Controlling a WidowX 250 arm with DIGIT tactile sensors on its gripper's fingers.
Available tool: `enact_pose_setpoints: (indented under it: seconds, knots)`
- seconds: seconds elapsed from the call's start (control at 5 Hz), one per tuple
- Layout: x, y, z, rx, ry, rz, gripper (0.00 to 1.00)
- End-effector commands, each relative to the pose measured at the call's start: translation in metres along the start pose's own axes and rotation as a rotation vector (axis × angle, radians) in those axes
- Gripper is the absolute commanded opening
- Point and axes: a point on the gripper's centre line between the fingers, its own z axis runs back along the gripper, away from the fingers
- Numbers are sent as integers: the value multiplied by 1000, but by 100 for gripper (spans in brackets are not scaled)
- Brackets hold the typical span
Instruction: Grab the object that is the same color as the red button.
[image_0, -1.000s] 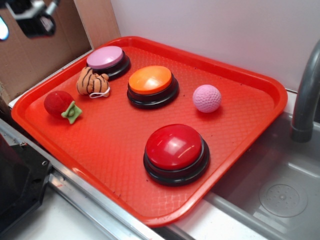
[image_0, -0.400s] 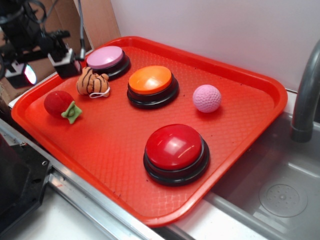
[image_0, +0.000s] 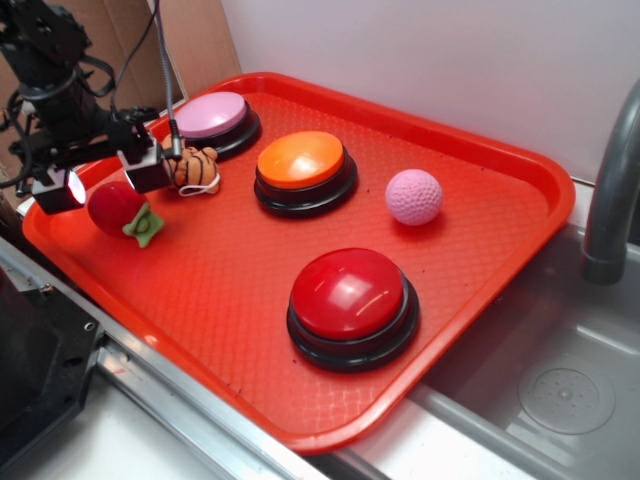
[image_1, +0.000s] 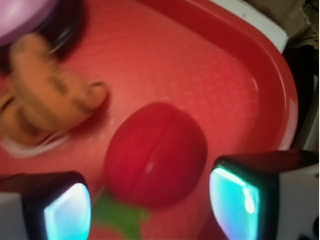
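Our gripper (image_1: 150, 200) hangs with fingers spread, straddling the red toy fruit (image_1: 156, 155) at the tray's (image_0: 480, 300) left corner, beside the tiger plush (image_1: 45, 100). We judge it light, soft and fuzzy; we should pinch its round middle, above the leaf (image_1: 120, 215).

— Backdrop? 
— Plain white wall (image_0: 420, 60), evenly lit; brown cardboard panel (image_0: 200, 40) at far left.

— Furniture? 
— Grey sink (image_0: 560, 390) at lower right with a round drain (image_0: 566, 397); grey faucet (image_0: 612, 190) at the right edge; metal rail (image_0: 190, 415) along the front.
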Motion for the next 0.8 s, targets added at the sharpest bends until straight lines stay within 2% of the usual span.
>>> enact_pose_setpoints:
  seconds: [0.0, 0.2, 0.4, 0.6]
  knots:
    - [12, 6, -17, 13, -30, 23, 100]
    - [13, 3, -12, -25, -40, -5, 8]
    - [16, -1, 2, -59, -18, -95, 0]
    - [19, -9, 29, -43, -14, -220, 0]
